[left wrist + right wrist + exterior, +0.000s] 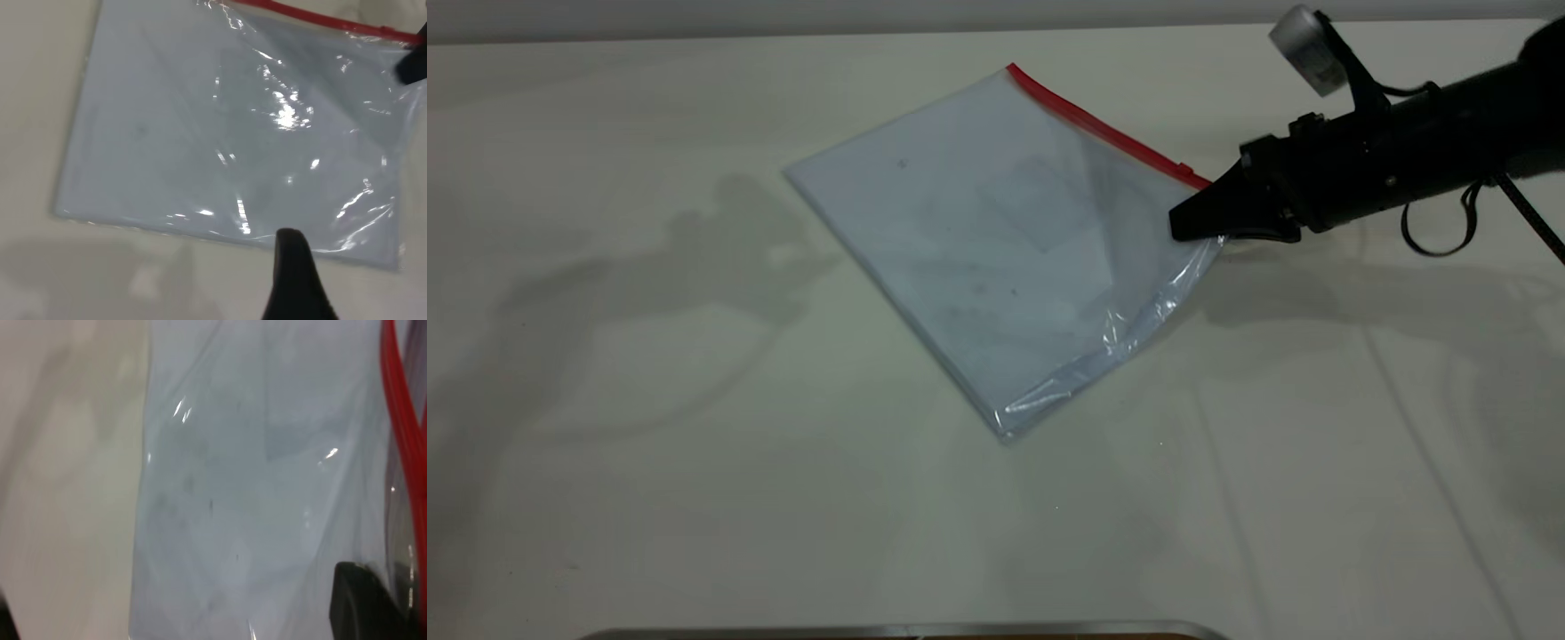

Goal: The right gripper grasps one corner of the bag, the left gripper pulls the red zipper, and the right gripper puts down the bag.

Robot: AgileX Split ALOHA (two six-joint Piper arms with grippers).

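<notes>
The bag (978, 240) is a clear pouch with white paper inside, lying askew on the white table. The red zipper (1103, 129) runs along its far edge, with a small slider tab (1185, 169) near the right end. My right gripper (1183, 227) comes in from the right and is shut on the bag's right corner, which is raised and crinkled. In the right wrist view one black finger (360, 607) rests against the plastic beside the red zipper (400, 420). My left gripper (293, 267) hovers high, off to the left of the bag, away from the zipper (313, 17). It is outside the exterior view.
The white table (694, 444) stretches wide to the left of the bag and in front of it. A metal strip (907, 631) lines the table's front edge. The right arm's thin cable (1529, 209) hangs at the far right.
</notes>
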